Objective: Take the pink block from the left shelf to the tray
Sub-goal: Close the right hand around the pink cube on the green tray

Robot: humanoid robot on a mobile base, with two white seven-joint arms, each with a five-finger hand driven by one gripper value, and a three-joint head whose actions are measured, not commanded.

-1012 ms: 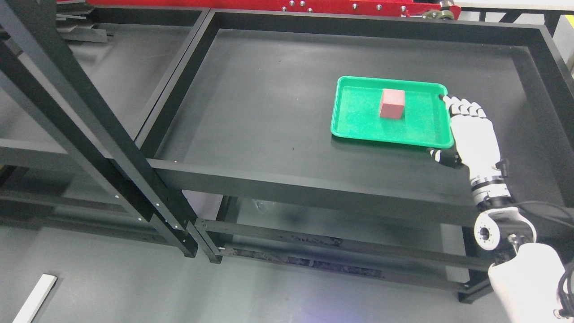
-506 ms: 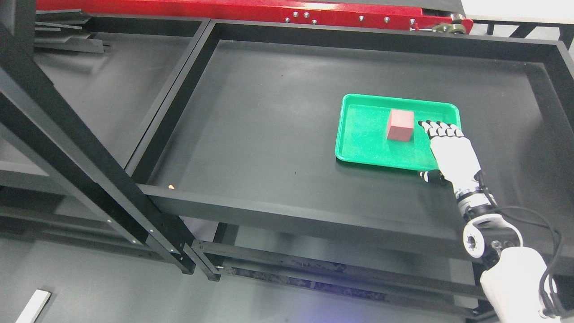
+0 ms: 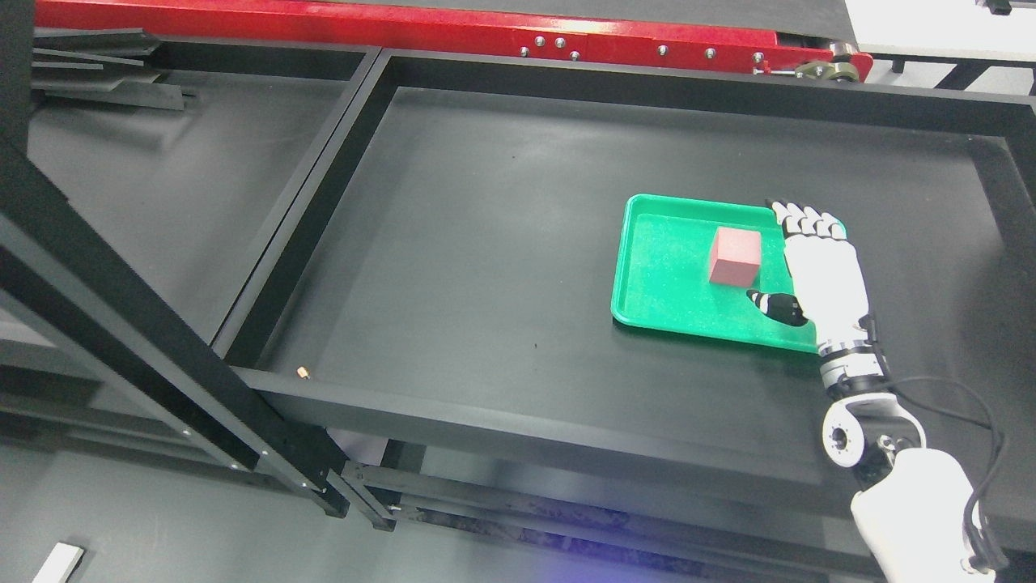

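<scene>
A pink block (image 3: pixel 735 256) sits upright inside the green tray (image 3: pixel 664 275) on the black shelf surface. My right hand (image 3: pixel 777 259) reaches up from the lower right and hovers over the tray's right part, just right of the block. Its fingers (image 3: pixel 801 223) are stretched out straight and the thumb (image 3: pixel 775 305) points left below the block. The hand is open and holds nothing; a small gap separates it from the block. The left arm does not show.
The black shelf (image 3: pixel 518 421) has a raised rim all around. A second shelf bay (image 3: pixel 162 178) lies to the left behind a dark diagonal post (image 3: pixel 121 324). A red beam (image 3: pixel 453 28) runs along the back. A tiny orange speck (image 3: pixel 303 372) lies near the front rim.
The camera has tilted, shifting the whole picture down. My right hand has moved from the tray's right edge to over the tray, close beside the block. The block stays put in the tray.
</scene>
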